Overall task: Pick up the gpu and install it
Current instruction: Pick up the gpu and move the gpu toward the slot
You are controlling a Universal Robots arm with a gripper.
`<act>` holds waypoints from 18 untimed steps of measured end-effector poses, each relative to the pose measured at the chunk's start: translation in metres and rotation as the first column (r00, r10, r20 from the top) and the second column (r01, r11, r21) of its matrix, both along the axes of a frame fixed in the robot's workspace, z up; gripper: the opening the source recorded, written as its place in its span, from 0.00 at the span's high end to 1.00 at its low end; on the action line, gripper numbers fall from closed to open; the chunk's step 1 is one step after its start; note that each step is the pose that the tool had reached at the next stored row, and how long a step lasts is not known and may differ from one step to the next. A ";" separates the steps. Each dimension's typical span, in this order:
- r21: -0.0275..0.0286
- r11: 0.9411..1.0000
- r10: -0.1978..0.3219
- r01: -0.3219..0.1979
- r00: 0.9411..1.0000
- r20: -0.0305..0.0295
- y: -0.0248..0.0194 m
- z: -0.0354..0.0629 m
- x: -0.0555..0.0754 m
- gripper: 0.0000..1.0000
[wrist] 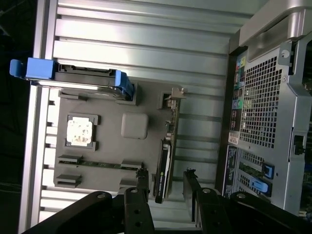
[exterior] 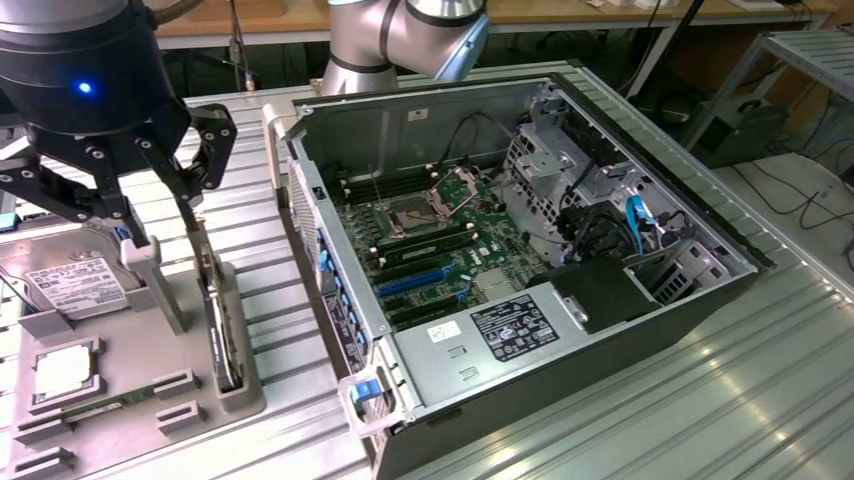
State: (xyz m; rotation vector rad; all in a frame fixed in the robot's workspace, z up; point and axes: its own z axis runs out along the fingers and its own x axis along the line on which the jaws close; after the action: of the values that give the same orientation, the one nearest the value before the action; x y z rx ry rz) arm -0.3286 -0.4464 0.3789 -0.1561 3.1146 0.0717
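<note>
The gpu [exterior: 222, 318] is a thin black card standing on its edge in a slot of the grey parts holder [exterior: 140, 345] at the exterior view's left. In the wrist view the gpu [wrist: 165, 158] shows edge-on, its silver end bracket at the far end. My gripper [exterior: 167, 232] hangs open just above the card's near end. Its two black fingers [wrist: 142, 183] stand apart on either side of the card's line, and my gripper [wrist: 165, 184] touches nothing. The open computer case [exterior: 587, 110] lies to the exterior view's right, its motherboard with blue slots [exterior: 411, 285] exposed.
On the holder [wrist: 107, 105] sit a silver hard drive [exterior: 74, 285] in a blue-handled frame [wrist: 73, 78], a processor chip [wrist: 79, 130] and a narrow green memory stick [wrist: 97, 165]. The ribbed metal table [exterior: 747, 400] carries everything. The case's rear panel [wrist: 263, 107] stands close beside the holder.
</note>
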 end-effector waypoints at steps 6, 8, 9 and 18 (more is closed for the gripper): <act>0.000 1.000 -0.004 0.004 1.000 0.000 0.0000 -0.0038 0.000 0.58; 0.000 1.000 -0.008 0.008 1.000 0.000 0.0000 -0.0052 0.000 0.58; 0.000 1.000 -0.008 0.008 1.000 0.000 0.0000 -0.0056 0.000 0.58; 0.000 1.000 -0.012 0.012 1.000 0.000 0.0000 -0.0139 0.000 0.58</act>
State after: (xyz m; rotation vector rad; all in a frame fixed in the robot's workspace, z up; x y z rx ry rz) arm -0.3286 -0.4464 0.3650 -0.1376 3.1152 0.0714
